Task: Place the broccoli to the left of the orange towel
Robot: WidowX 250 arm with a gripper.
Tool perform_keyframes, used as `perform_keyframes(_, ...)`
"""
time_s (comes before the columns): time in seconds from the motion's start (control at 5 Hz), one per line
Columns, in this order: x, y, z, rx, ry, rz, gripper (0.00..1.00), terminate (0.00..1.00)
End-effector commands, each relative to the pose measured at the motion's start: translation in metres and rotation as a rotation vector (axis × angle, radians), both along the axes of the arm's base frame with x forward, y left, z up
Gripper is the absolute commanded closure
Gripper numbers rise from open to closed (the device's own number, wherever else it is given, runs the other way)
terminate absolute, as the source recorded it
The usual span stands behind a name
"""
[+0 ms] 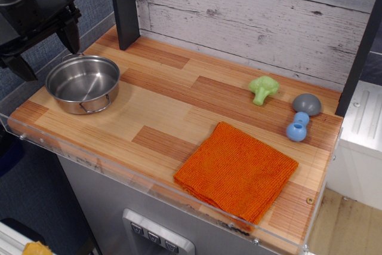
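The light-green toy broccoli (263, 88) lies on the wooden tabletop toward the back right, beyond the orange towel. The orange towel (237, 170) lies flat near the front right edge. My gripper (46, 52) is at the far left, above the back rim of a steel pot, far from the broccoli. Its two dark fingers (70, 33) are spread apart and hold nothing.
A steel pot (83, 83) with handles stands at the left. A blue dumbbell-shaped toy (297, 126) and a grey dome (307, 104) lie right of the broccoli. A dark post (124, 7) stands at the back left. A clear lip (119, 174) edges the table front.
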State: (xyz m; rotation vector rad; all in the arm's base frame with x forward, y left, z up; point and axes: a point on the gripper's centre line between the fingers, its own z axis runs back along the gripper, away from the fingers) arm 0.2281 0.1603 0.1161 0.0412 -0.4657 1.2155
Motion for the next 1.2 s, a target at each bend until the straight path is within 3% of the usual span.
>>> perform_keyframes(0.0,0.000,0.000,0.000,0.000,0.000,0.000,0.00,0.00)
perform_keyframes(0.6,0.116,-0.094,-0.006,0.102,0.017,-0.388,0.00,0.00)
perform_keyframes(1.0,0.140,-0.155,-0.030,0.026,0.020,-0.567,0.00,0.00)
